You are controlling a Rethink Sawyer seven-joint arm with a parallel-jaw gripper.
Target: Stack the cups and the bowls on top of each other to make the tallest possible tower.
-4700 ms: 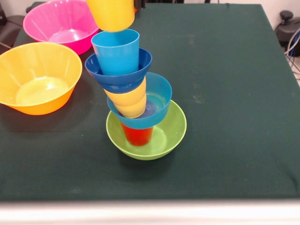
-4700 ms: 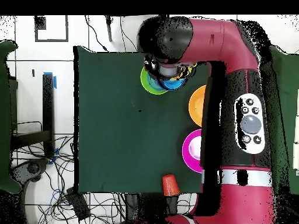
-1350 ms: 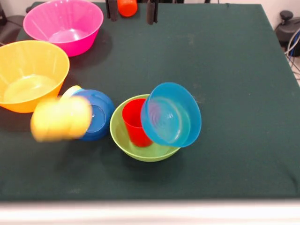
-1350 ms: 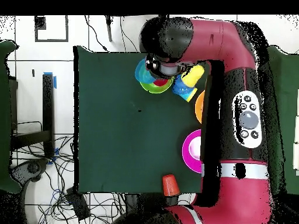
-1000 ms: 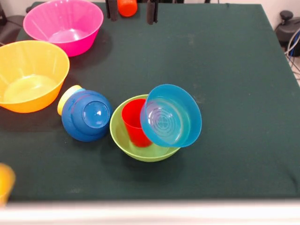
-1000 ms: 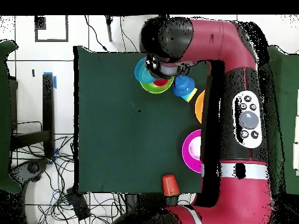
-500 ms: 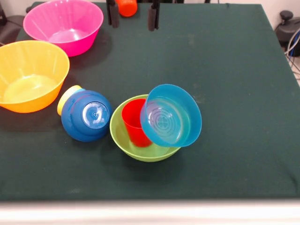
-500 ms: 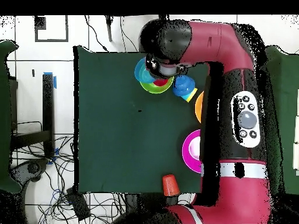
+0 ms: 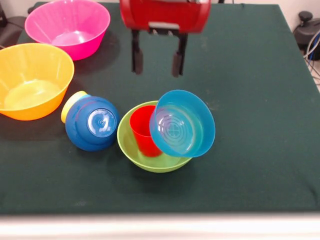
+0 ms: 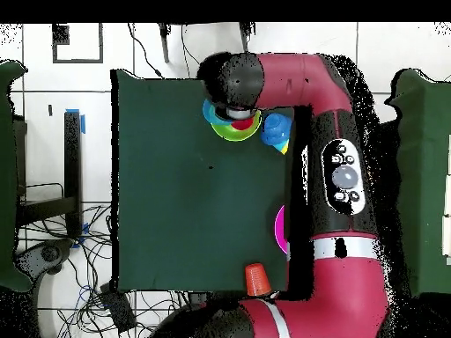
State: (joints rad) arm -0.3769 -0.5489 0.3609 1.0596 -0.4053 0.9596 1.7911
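Note:
No tower stands; its pieces lie toppled. A red cup (image 9: pixel 142 131) stands in the green bowl (image 9: pixel 131 152). Tipped on its side, the light blue bowl (image 9: pixel 182 124) leans on the green bowl's right rim. Left of them the dark blue bowl (image 9: pixel 92 123) lies overturned over a yellow cup (image 9: pixel 72 103). My gripper (image 9: pixel 156 62) hangs open and empty above the table, just behind the green bowl. In the overhead view the arm (image 10: pixel 339 176) hides the gripper; the green bowl (image 10: pixel 225 134) and dark blue bowl (image 10: pixel 275 128) show beside the wrist.
The pink bowl (image 9: pixel 67 25) sits at the far left corner, the yellow-orange bowl (image 9: pixel 32 80) in front of it. An orange cup (image 10: pixel 255 279) lies at the table edge near the robot's base.
The tower fell: a yellow cup rolled off the front edge, the blue bowls tipped aside. In the last half second my open gripper came down from the top edge toward the green bowl.

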